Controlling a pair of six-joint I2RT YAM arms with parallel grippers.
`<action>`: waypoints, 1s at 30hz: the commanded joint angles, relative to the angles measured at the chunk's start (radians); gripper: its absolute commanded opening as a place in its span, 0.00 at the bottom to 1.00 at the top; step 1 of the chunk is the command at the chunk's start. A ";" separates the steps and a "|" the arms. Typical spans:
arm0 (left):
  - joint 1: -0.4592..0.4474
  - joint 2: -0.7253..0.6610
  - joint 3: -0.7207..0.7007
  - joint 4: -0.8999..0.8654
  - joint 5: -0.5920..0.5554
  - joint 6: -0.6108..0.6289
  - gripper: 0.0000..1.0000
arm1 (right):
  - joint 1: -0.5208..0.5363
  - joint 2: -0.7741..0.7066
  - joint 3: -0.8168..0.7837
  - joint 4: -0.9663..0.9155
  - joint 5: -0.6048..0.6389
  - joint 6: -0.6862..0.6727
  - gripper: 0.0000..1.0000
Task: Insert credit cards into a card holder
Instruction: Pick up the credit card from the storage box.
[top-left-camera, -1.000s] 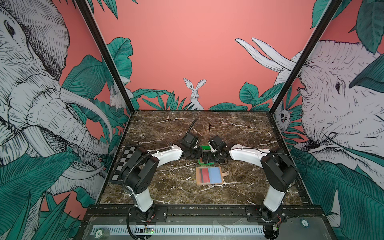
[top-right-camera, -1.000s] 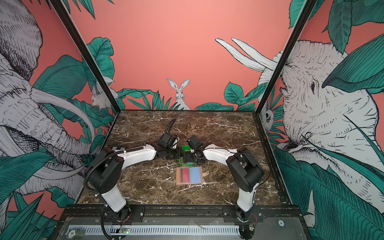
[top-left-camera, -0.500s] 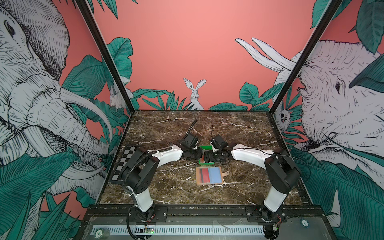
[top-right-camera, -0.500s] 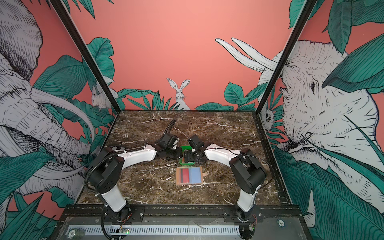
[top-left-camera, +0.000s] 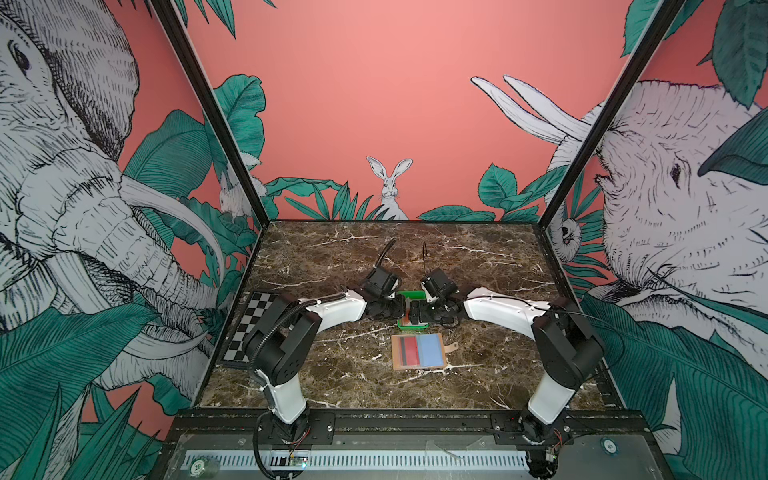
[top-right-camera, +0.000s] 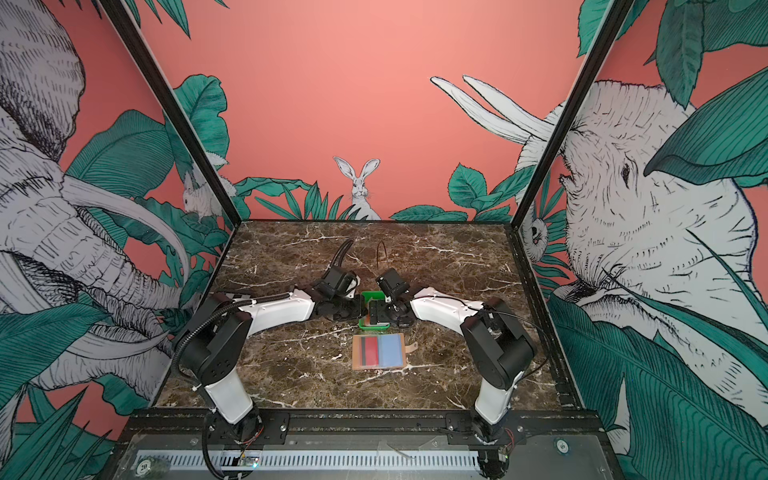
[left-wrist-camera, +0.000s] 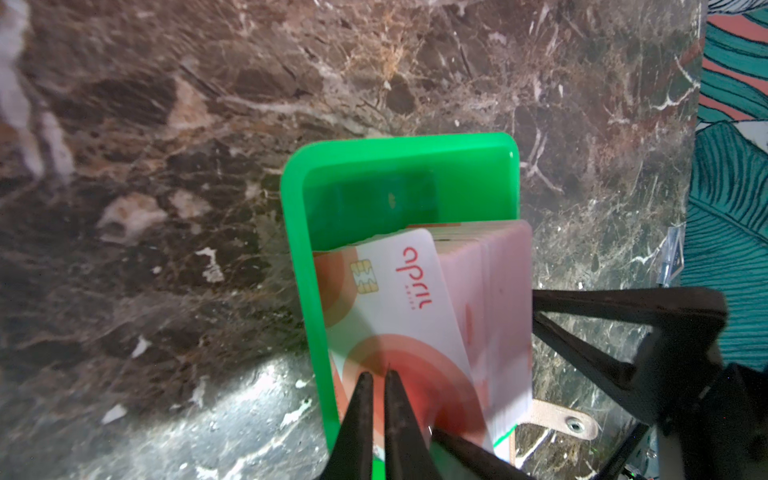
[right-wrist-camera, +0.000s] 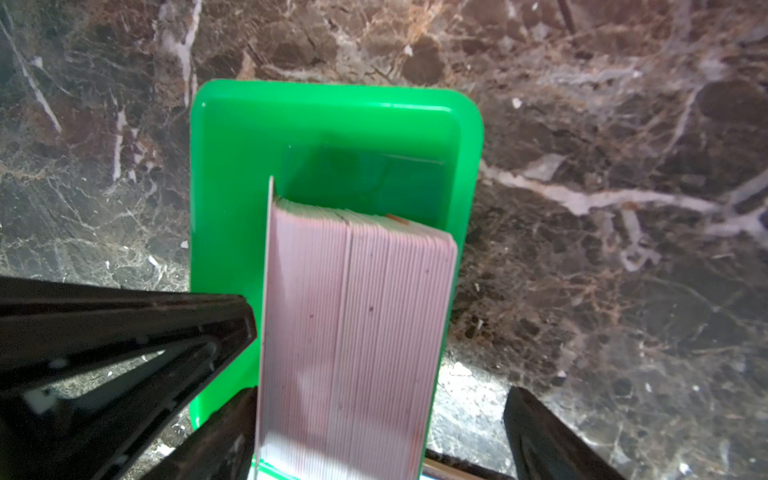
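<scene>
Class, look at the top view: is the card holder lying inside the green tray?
No, the card holder lies on the table outside the green tray, not in it.

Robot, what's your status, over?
Left gripper nearly closed and empty, beside end card of tray stack. Right gripper open astride stack. Card holder lies open, nothing blocking.

Heads up, your top views look bright, even and sharp with wide-angle stretch at the edges, but both wrist cams catch overhead glare off the marble table (left-wrist-camera: 257, 390) and go soft up close.
</scene>
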 joint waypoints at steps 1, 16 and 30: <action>0.001 0.015 -0.010 0.009 0.011 -0.009 0.11 | -0.003 -0.035 -0.003 -0.022 0.005 -0.016 0.89; -0.003 0.029 -0.011 0.027 0.015 -0.021 0.13 | -0.003 -0.132 -0.029 -0.021 -0.015 0.003 0.88; -0.004 0.029 -0.012 0.033 0.014 -0.025 0.12 | 0.000 -0.167 -0.036 0.032 -0.069 0.077 0.48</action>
